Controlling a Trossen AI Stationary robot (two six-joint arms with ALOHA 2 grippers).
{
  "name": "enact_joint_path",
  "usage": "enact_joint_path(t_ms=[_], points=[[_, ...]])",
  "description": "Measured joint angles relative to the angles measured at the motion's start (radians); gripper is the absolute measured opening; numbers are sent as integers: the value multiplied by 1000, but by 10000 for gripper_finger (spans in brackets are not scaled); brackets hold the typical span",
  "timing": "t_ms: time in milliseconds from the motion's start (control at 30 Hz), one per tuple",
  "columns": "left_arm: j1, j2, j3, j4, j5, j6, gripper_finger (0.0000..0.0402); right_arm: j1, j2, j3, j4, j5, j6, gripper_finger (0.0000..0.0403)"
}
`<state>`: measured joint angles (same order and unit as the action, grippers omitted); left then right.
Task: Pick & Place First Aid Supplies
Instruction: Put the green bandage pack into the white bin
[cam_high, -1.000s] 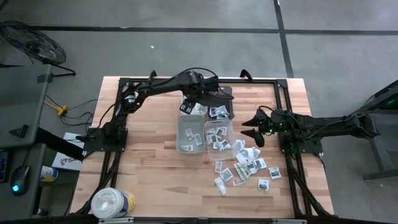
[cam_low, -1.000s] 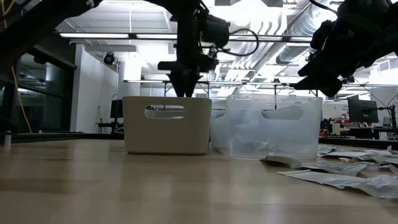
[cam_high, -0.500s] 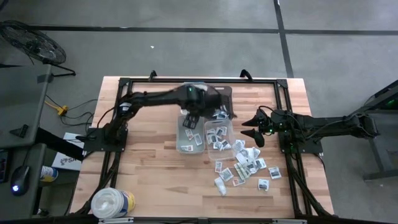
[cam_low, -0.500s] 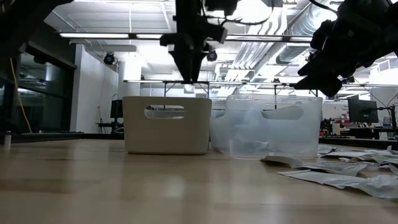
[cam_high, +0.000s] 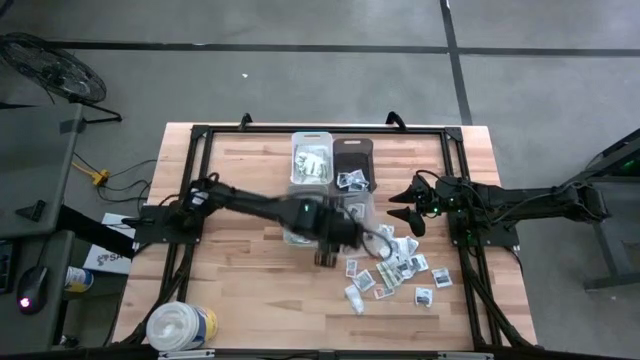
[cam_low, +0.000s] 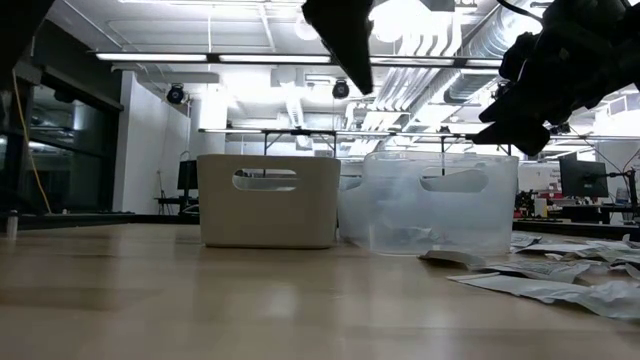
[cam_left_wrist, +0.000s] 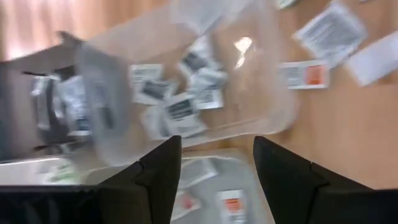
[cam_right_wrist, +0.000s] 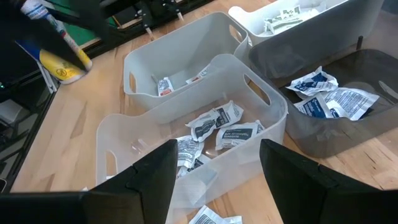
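Left gripper (cam_high: 327, 252): smeared in the high view; finger positions unreadable there. In its wrist view the fingers (cam_left_wrist: 158, 177) are cut off by the frame edge. Packets (cam_left_wrist: 180, 111) just beyond them in the clear bin (cam_left_wrist: 273, 93) are blurred, print illegible. In the low view this arm enters cropped at the top; a dark pointed fingertip is visible. Right gripper (cam_high: 405, 215): small and dark from above. Loose packets (cam_high: 400, 262) near it: print too small to read.

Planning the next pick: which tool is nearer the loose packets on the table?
Left. The left tool hangs beside the loose packets; the right tool sits just beyond them.
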<state>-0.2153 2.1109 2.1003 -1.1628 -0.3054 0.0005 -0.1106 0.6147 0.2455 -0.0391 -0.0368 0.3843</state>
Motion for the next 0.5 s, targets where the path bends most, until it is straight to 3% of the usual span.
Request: enact_joint_path(t_ms=[267, 500], points=[[-122, 95, -1, 149, 29, -173, 198, 0, -2, 0, 0, 0, 0, 222], [-183, 182, -3, 308, 82, -195, 198, 0, 0, 0, -2, 0, 0, 222]])
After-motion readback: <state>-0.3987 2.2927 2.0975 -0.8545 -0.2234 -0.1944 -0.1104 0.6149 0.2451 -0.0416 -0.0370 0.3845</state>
